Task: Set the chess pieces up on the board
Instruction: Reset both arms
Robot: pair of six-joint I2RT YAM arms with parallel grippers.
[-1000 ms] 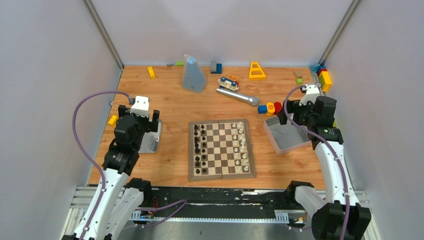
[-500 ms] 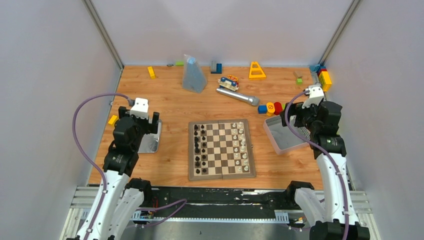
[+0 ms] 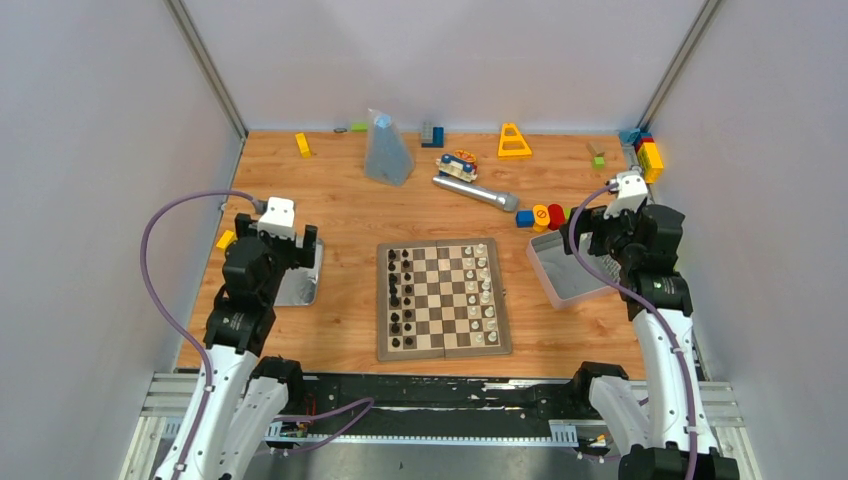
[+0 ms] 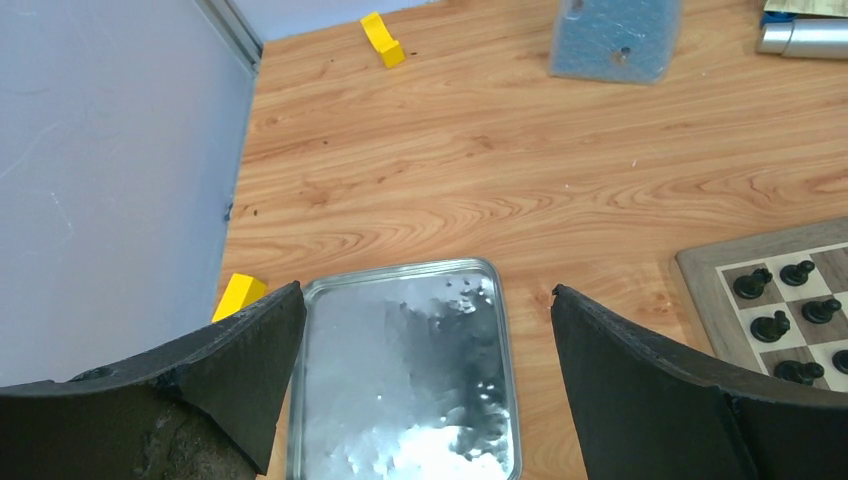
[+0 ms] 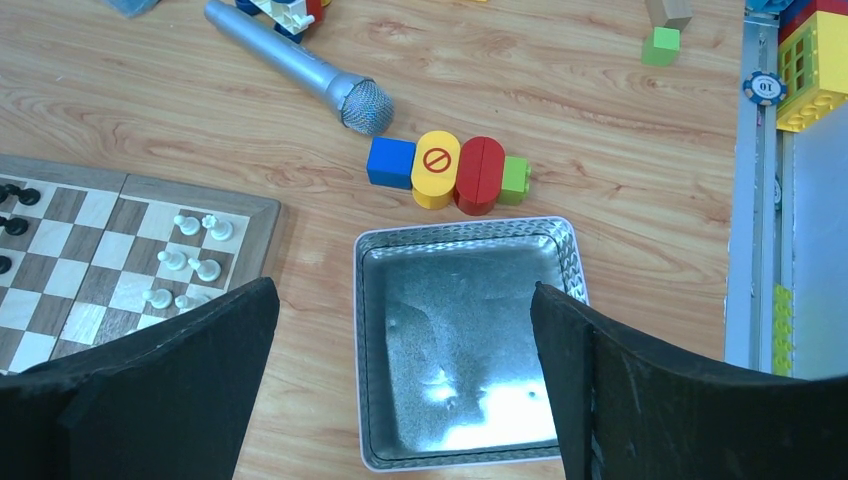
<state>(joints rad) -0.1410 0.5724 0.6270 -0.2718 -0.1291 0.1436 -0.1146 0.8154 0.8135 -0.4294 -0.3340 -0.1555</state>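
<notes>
Top view. The wooden surface [image 3: 340, 210] is filling the frame between grey walls. The board [image 3: 444, 352] is lying flat at centre frame, just above the arm bases. To its right the square metal tin [image 5: 460, 340] is sitting open side up; to its left the flat metal lid [image 4: 405, 380] is lying shiny side up, partly hidden by the left arm.

Clutter is lying along the upper part of the frame, well apart from the board: a blue-grey pouch [image 3: 387, 150], a silver microphone [image 5: 295, 65], a yellow triangle [image 3: 514, 141], and a row of coloured blocks [image 5: 450, 172] just above the tin. A yellow block [image 4: 240, 295] is lying beside the lid's left edge.

The white chess pieces [image 3: 482, 292] are standing in two columns along the board's right side; the black pieces [image 3: 400, 300] are lining its left side.

The left claw [image 4: 425, 320] is hovering over the lid, fingers spread wide, gripping nothing. The right claw [image 5: 402, 300] is hanging over the tin, likewise spread wide and holding nothing.
</notes>
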